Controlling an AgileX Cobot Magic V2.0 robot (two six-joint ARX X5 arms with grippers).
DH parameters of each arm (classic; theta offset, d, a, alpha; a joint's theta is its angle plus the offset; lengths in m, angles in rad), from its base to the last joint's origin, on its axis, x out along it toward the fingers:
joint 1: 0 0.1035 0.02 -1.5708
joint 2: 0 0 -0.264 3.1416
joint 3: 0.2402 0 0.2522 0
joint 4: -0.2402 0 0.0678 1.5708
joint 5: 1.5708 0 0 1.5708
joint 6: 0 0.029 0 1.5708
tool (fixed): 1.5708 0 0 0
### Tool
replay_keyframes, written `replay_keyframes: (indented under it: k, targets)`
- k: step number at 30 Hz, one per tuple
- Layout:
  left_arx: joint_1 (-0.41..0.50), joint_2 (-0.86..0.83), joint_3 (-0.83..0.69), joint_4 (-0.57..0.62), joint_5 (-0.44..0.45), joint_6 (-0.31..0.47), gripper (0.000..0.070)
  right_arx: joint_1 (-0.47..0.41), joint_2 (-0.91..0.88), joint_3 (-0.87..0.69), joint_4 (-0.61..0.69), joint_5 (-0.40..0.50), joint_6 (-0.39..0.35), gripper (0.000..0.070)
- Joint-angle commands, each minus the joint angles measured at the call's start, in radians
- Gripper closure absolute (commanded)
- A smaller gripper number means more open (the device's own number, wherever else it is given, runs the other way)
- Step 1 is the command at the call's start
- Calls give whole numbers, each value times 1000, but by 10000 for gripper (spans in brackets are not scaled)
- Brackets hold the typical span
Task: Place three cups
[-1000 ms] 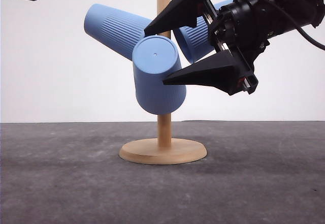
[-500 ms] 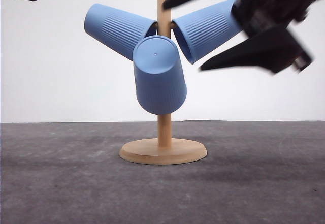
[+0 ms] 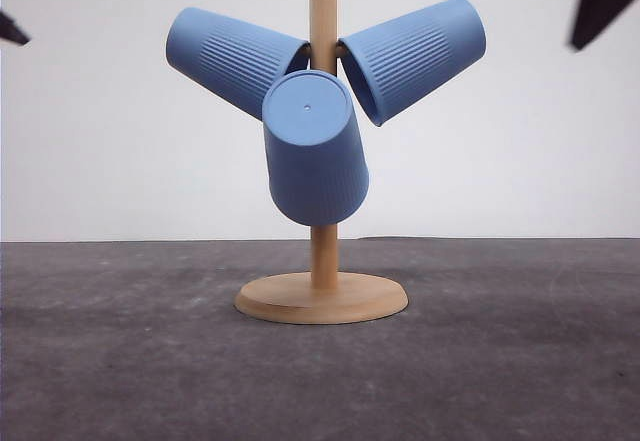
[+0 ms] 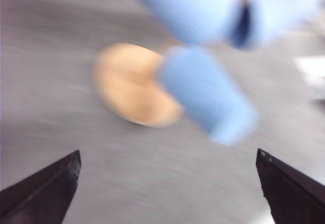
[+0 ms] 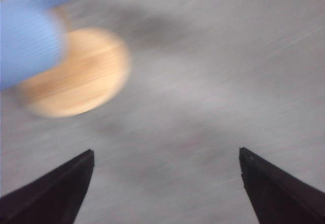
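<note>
Grey table (image 3: 120, 361), cups (image 3: 315, 151) well clear of fingers (image 4: 43, 193)

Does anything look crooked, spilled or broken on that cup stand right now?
Nothing stands out. All three cups hang tilted on the stand, which sits upright on the table. No spill or damage shows. Both grippers are open and empty.

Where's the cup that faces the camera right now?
In the front view, that cup hangs mid-frame on the wooden stand, below and between the other two cups.
</note>
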Motion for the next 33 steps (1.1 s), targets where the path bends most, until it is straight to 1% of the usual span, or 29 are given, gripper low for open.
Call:
replay_keyframes:
  k: [1,3,5,6,7,8,9,10,11,14,28,29,31,33]
  targets:
    - [0,6,17,9,-77,39,27,-8,-2,5,29,42,-116,119]
    - [0,6,17,8,-127,42,28,-22,-12,5,54,47,-117,119]
    - [0,5,17,7,-138,42,42,-29,-16,5,60,43,-116,120]
    - [0,5,17,7,-138,42,117,-29,-16,5,60,43,-116,195]
    - [0,4,17,7,-137,42,262,-29,-15,5,61,43,-116,334]
    - [0,4,17,6,-135,43,526,-29,-15,5,61,42,-116,580]
    - [0,4,17,4,-135,42,615,-29,-14,5,59,42,-116,633]
    - [-1,3,17,4,-135,46,672,-29,-14,5,60,43,-116,664]
    - [-1,3,17,4,-135,57,698,-30,-14,5,65,45,-116,692]
    - [-1,3,17,-7,-135,81,700,-30,-15,5,66,39,-116,694]
    - [5,4,16,1,-142,84,700,-29,-15,5,66,38,-116,694]
    - [11,-3,14,0,-143,90,700,-29,-15,5,66,39,-116,694]
    - [30,-38,-21,31,-148,158,700,-29,-15,5,66,39,-116,694]
    - [54,-114,-114,123,-162,188,700,-29,-15,5,66,39,-116,694]
